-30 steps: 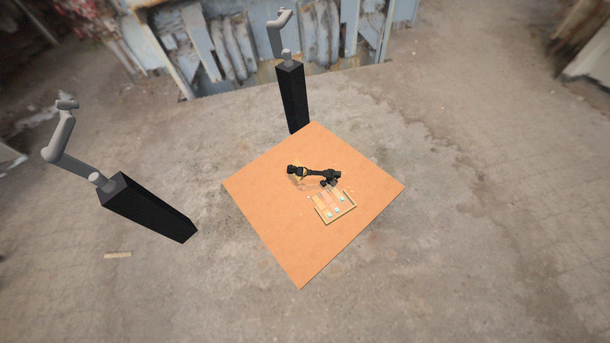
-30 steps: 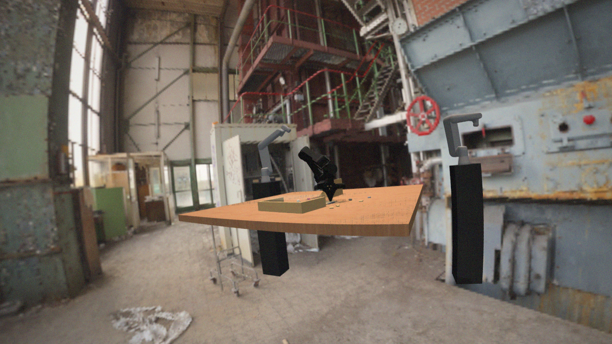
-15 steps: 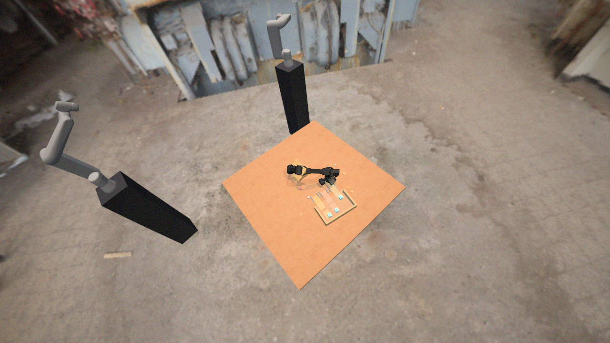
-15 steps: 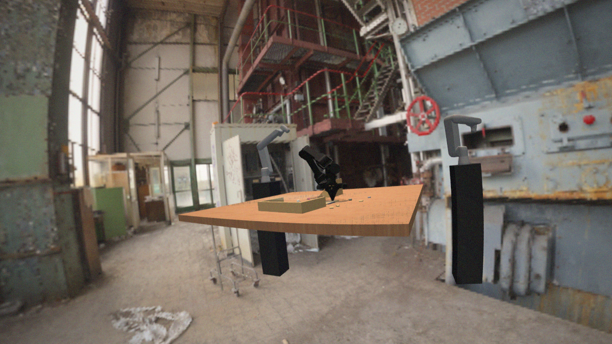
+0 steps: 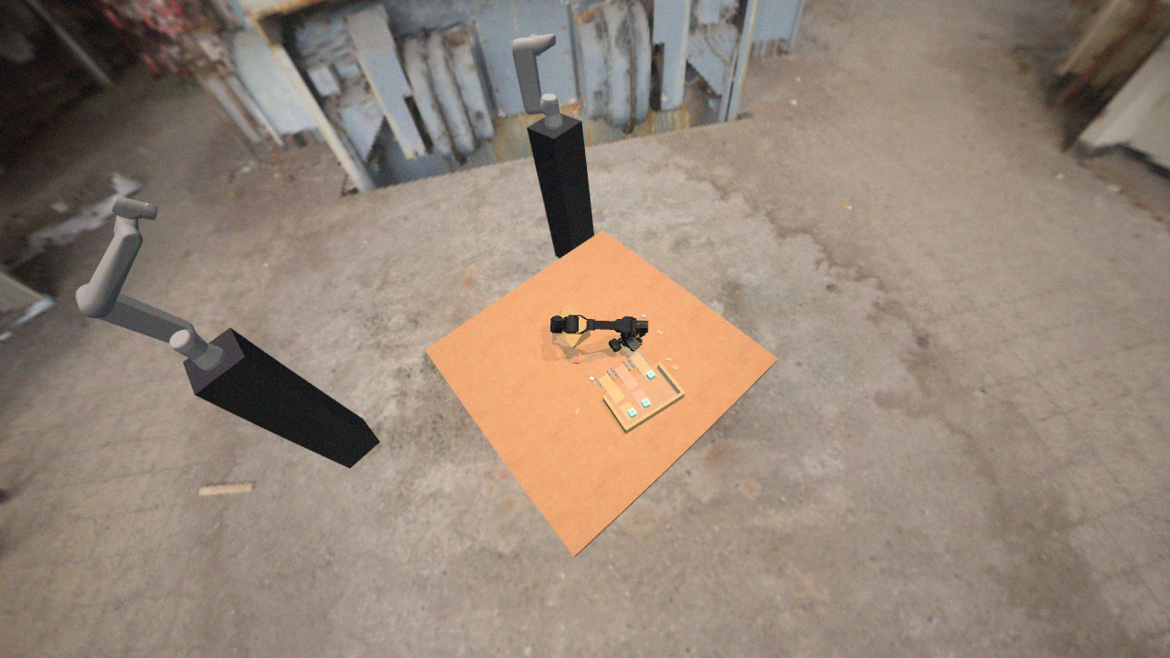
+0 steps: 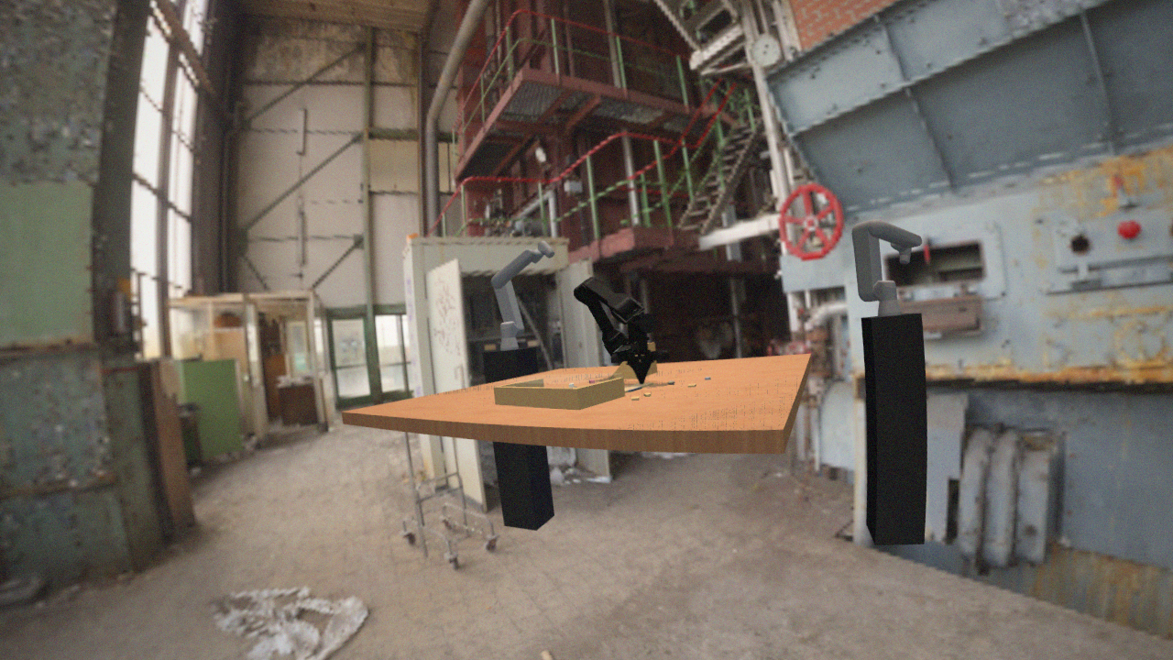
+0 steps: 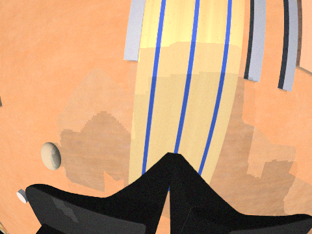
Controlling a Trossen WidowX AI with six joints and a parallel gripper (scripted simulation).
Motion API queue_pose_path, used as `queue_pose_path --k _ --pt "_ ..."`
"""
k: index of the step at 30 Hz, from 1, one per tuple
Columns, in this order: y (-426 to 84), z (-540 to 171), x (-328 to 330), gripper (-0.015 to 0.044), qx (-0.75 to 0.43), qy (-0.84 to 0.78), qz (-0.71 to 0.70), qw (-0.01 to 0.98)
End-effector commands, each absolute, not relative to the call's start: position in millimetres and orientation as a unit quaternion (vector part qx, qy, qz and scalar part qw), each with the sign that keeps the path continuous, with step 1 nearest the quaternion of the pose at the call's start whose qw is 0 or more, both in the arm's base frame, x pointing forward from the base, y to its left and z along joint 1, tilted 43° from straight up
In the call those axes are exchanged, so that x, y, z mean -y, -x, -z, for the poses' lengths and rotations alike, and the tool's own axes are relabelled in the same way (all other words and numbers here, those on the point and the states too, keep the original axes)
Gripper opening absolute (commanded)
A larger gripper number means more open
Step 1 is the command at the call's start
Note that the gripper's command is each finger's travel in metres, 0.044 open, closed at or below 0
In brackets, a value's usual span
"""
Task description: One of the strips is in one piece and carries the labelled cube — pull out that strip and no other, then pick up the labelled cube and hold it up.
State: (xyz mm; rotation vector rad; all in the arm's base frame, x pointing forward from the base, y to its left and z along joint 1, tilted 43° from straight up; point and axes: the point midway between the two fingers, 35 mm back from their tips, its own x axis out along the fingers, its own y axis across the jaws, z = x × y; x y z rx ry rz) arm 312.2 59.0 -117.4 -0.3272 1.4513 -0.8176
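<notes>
My gripper (image 5: 630, 350) (image 6: 641, 380) (image 7: 173, 158) is shut, its tips together over a pale yellow strip (image 5: 641, 360) (image 7: 192, 58) with three blue lines. The tips appear to touch its top; nothing shows between them. A cyan labelled cube (image 5: 651, 375) is at this strip's far end. A pink strip (image 5: 627, 376) (image 7: 307, 32) lies beside it, with a cyan cube (image 5: 645, 402) at its far end. An orange strip (image 5: 611, 388) lies beyond, with another cyan cube (image 5: 632, 412). The cube labels are too small to read, and any breaks in the strips are hard to tell.
A low-walled wooden tray (image 5: 655, 412) (image 6: 557, 399) surrounds the strips' far ends. Grey rails (image 7: 132, 36) (image 7: 257, 42) (image 7: 289, 49) flank the strips. A pale pebble (image 7: 51, 156) and small chips (image 5: 675, 367) lie on the table (image 5: 564, 491) (image 6: 713, 410). Two black pillars (image 5: 286, 400) (image 5: 564, 187) stand beyond it.
</notes>
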Motion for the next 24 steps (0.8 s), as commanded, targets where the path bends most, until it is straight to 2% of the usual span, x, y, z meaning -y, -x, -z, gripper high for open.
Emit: queue_pose_path --k 1,24 --pt "-301 121 -58 0.0 -0.649 0.144 0.363 0.653" --pt "-266 126 -69 0.0 -0.65 0.144 0.362 0.652"
